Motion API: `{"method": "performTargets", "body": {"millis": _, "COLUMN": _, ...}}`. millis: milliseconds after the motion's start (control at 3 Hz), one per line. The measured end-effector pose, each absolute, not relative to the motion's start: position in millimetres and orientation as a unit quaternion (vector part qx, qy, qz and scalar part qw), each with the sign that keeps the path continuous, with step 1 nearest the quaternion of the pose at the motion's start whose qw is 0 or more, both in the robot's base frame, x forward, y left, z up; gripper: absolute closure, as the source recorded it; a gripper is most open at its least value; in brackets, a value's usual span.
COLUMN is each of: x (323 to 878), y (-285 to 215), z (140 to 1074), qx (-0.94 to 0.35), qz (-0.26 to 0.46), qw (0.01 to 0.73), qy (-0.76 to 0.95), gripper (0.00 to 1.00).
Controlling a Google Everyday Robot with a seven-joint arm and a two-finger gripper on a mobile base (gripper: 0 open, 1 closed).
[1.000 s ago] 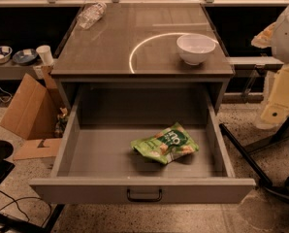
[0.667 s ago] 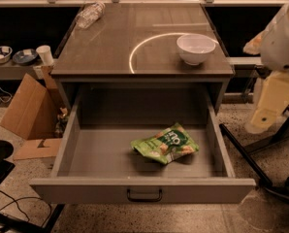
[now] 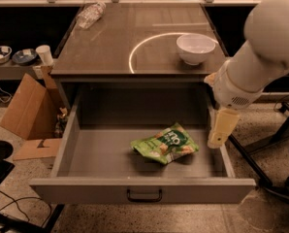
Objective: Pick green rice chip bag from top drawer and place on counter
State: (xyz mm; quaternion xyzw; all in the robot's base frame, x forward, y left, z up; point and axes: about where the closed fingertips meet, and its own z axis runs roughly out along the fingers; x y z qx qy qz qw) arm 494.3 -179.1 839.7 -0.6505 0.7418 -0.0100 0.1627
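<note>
1. Slanting down from the upper right, the white arm (image 3: 261,52) was seen with its thick link beside the counter's (image 3: 110,47) right edge and its wrist turned downward.
2. The gripper (image 3: 222,128) was noted as a pale yellow piece hanging at the right wall of the top drawer (image 3: 144,191), pointing down; whether it was spread or closed could not be told.
3. The gripper was recorded apart from the green rice chip bag (image 3: 166,143), which lay near, to its left.
4. The bag was found flat on the floor of the pulled-out drawer, right of centre, logo up.
5. On the counter, a white bowl (image 3: 195,48) near the right edge and a clear bottle (image 3: 90,14) at the far left corner were observed.
</note>
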Motion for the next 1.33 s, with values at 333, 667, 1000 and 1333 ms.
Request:
{"method": "performTargets", "body": {"millis": 333, "x": 524, "y": -165, "z": 798, "qx": -0.682, "qz": -0.027, "qw": 0.165, "qy": 0.712, "gripper": 0.0}}
{"method": "performTargets", "body": {"millis": 667, "x": 540, "y": -150, "z": 767, "qx": -0.703, "qz": -0.039, "qw": 0.156, "qy": 0.693, "gripper": 0.0}}
{"method": "performTargets", "body": {"millis": 1000, "x": 541, "y": -149, "z": 766, "qx": -0.707, "qz": -0.042, "qw": 0.154, "qy": 0.689, "gripper": 0.0}}
{"method": "performTargets", "body": {"millis": 1333, "x": 541, "y": -149, "z": 766, "qx": -0.707, "qz": -0.042, "qw": 0.154, "qy": 0.689, "gripper": 0.0}}
